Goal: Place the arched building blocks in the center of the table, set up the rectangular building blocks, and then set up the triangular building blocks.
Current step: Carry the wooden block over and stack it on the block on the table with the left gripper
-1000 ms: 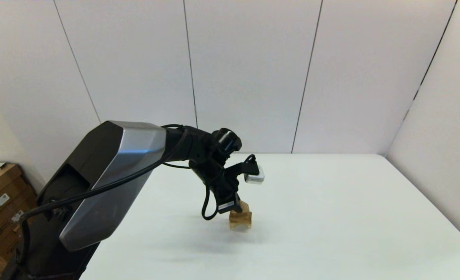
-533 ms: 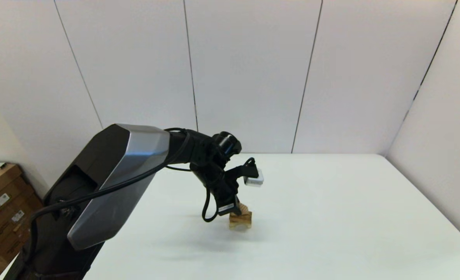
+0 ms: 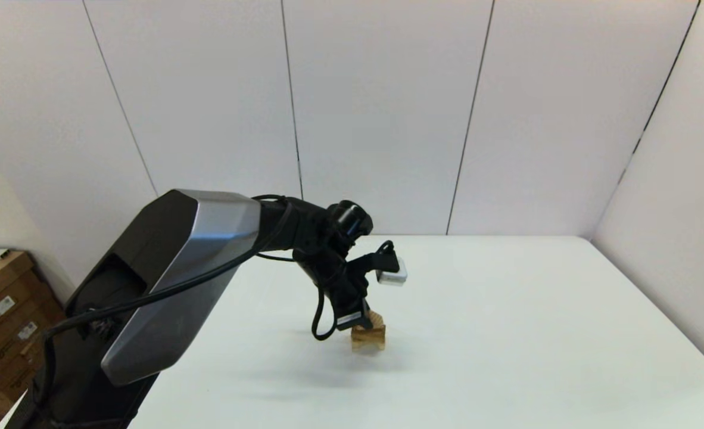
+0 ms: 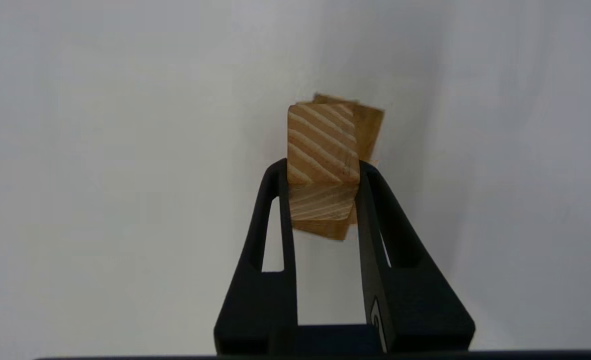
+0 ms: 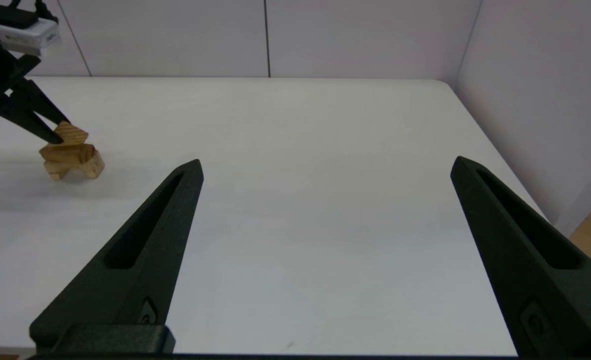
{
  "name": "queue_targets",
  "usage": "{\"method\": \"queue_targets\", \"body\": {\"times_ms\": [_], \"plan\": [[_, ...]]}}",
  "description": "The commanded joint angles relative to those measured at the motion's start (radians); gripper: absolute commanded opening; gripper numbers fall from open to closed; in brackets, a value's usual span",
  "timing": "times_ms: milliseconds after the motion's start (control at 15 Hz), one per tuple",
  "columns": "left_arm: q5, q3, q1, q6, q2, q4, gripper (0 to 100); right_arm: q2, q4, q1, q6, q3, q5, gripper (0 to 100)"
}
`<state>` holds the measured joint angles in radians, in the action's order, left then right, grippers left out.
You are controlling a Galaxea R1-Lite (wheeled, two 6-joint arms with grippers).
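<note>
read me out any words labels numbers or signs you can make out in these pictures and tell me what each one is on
No text can be read with certainty.
White label at the left gripper base: print too small to read.
White camera module on the left arm: dark marking on its side, blurred.
Stickers on the cardboard boxes beside the table: too small.
Small marks on the left gripper's finger and the right gripper finger: not legible.
The triangular building blocks: wood grain only.
</note>
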<state>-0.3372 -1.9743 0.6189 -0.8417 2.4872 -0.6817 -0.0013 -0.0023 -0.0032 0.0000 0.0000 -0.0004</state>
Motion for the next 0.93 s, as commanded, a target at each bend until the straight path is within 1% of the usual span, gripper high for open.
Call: {"method": "queue_targets", "body": {"times_ms": [67, 933], "plan": [[-0.003, 0.002, 0.005, -0.004, 0.005, -0.004, 0, 0.000, -0.001, 0.000, 0.000, 0.000, 0.000, 100], [-0.002, 0.002, 0.005, -0.007, -0.007, -0.027, 0, 0.000, -0.001, 0.000, 0.000, 0.000, 0.000, 100]]}}
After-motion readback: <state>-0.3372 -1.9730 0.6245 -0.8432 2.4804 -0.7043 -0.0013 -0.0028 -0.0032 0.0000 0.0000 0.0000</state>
